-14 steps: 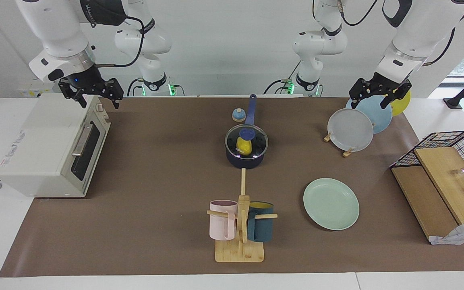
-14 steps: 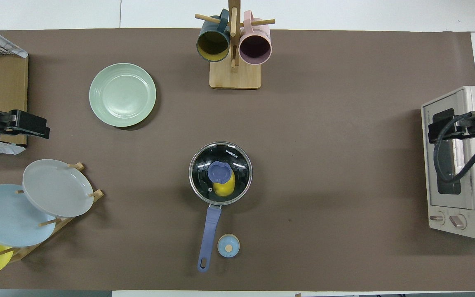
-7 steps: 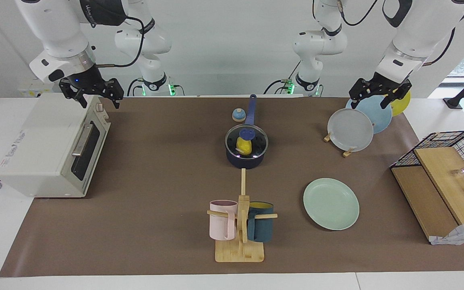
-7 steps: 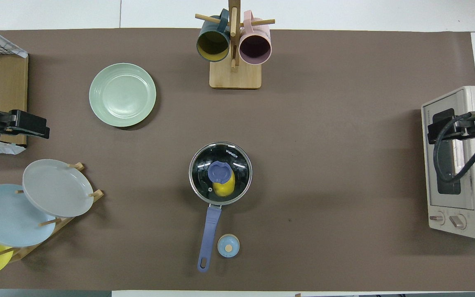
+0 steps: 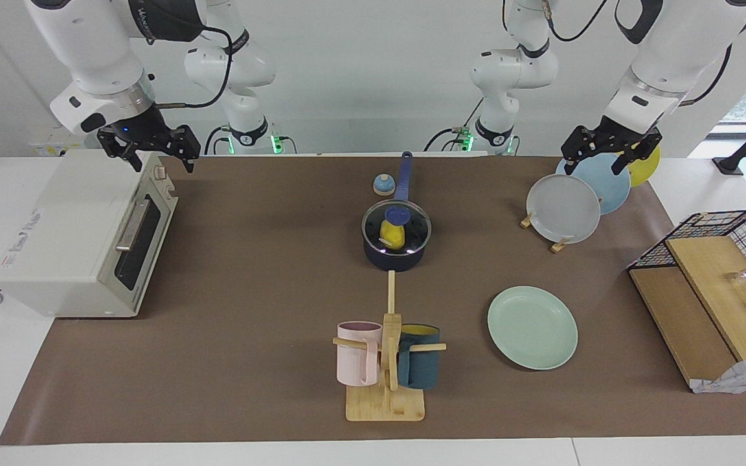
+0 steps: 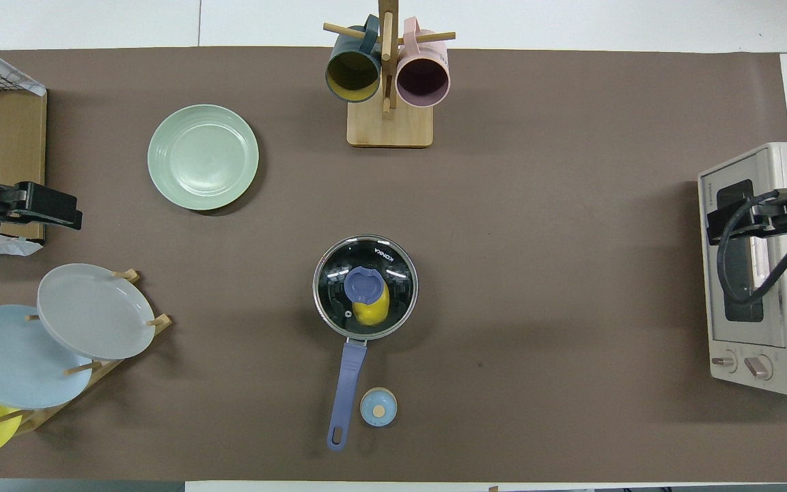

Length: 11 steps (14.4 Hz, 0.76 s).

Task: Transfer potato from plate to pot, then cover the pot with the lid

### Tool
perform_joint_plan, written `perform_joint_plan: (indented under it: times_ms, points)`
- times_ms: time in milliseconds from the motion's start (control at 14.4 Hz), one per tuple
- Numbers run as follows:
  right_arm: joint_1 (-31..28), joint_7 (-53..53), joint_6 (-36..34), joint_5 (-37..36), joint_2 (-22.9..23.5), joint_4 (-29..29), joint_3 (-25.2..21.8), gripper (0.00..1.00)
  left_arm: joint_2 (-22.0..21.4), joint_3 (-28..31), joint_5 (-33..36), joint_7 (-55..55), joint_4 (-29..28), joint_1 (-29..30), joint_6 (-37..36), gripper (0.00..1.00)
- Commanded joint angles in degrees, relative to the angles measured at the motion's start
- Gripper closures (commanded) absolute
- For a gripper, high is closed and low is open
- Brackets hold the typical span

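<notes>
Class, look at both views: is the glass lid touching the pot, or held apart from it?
Touching. In the facing view the lid sits flush on the rim of the pot, no gap shows, and the potato shows through the glass. Neither hand is near it.

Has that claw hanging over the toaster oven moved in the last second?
Yes, slightly: the right claw has crept toward the pot's side of the toaster oven.

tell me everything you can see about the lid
The lid is a round clear glass disc with a metal rim and a dark blue knob at its centre. It sits level on the pot, closing it, near the middle of the table. The yellow potato shows through the glass. Neither pincer touches it.
</notes>
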Motion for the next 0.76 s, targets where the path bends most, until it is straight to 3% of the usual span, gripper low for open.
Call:
perform_joint_plan:
  times_ms: [0, 693]
  points:
    - [-0.8, -1.5, -0.6, 1.3, -0.2, -0.3, 0.4, 0.00, -1.5, -0.2, 0.8, 0.3, -1.3, 0.5, -0.6, 0.00]
    - [-0.9, -2.7, -0.3, 4.0, -0.2, -0.3, 0.2, 0.00, -1.5, -0.2, 0.8, 0.3, -1.3, 0.5, -0.6, 0.00]
